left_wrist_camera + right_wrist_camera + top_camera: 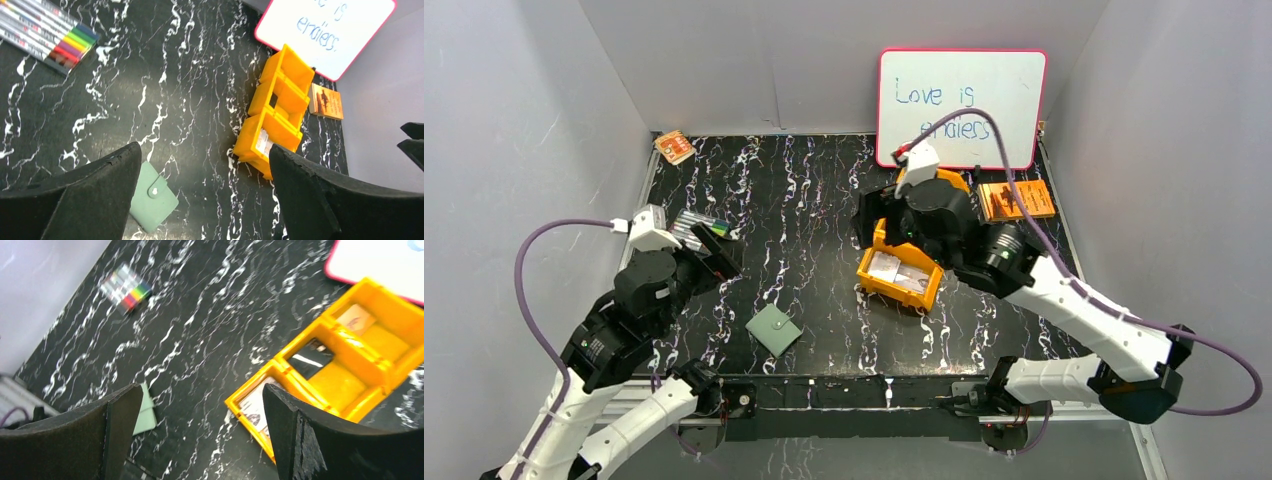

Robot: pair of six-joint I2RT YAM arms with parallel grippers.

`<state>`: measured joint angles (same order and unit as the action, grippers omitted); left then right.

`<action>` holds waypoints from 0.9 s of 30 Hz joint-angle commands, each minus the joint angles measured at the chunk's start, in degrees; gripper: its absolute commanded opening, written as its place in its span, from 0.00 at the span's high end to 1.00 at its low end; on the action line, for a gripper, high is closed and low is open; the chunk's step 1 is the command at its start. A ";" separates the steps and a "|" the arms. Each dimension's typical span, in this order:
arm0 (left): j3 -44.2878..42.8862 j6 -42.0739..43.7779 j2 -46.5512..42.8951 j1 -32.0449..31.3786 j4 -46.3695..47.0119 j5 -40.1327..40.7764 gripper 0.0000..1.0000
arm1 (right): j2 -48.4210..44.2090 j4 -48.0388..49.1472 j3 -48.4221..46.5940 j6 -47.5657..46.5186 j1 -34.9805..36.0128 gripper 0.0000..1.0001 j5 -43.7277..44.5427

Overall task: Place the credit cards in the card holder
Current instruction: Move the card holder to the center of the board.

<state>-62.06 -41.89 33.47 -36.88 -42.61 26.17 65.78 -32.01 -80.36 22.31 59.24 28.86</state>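
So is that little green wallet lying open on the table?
No, the green wallet lies folded shut on the table, with its snap tab fastened across the front.

orange tray [249, 145], whiteboard [961, 105], markers [47, 32], orange booklet [326, 101]

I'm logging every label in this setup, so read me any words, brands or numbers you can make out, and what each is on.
"Love is endless": handwritten in blue on the whiteboard.
Marker set: print on the barrels, too small to read.
Orange booklet: print too blurred to read.
Credit cards in the orange tray: faint print, unreadable.
Orange packet: nothing legible.
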 commanded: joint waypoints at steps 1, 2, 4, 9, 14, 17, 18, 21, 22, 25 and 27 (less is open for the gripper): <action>4.24 -5.42 -1.43 -0.12 -2.75 0.73 0.05 | 3.91 1.84 1.24 -1.04 0.10 0.02 -13.22; 5.26 -6.65 -1.74 -0.11 -3.17 0.16 0.05 | 4.76 2.92 2.44 -0.54 0.18 0.03 -15.92; 7.33 -9.83 -2.69 -0.14 -4.46 -0.15 0.05 | 6.88 5.22 4.92 1.05 1.60 0.07 -19.61; 11.35 -16.97 -4.12 -0.14 -8.43 0.00 0.06 | 16.97 6.82 5.65 4.79 7.06 0.11 -19.97; 14.10 -23.56 -3.92 -0.13 -12.11 -1.52 0.09 | 26.23 12.93 5.96 8.48 9.80 0.15 -24.00; 15.62 -25.36 -3.97 -0.11 -12.73 -3.06 0.10 | 30.83 16.46 6.29 10.45 10.42 0.17 -26.55; 16.10 -26.19 -4.10 -0.13 -12.83 -3.90 0.10 | 32.49 17.06 6.08 11.05 10.53 0.18 -26.91; 17.97 -27.56 -4.53 -0.14 -12.67 -6.02 0.10 | 36.36 17.32 5.45 12.98 10.71 0.23 -25.70; 18.45 -28.02 -4.73 -0.19 -12.94 -6.38 0.10 | 37.25 17.90 5.83 13.50 10.79 0.25 -24.74; 19.44 -30.03 -5.58 -0.14 -14.47 -6.58 0.11 | 39.28 20.40 7.14 14.96 10.74 0.30 -23.61; 19.91 -30.71 -6.42 -0.16 -14.86 -6.78 0.11 | 40.50 21.09 7.16 15.56 10.73 0.31 -23.51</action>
<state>-43.03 -69.21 28.77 -36.88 -55.00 20.10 105.23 -15.84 -73.28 35.00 69.84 4.29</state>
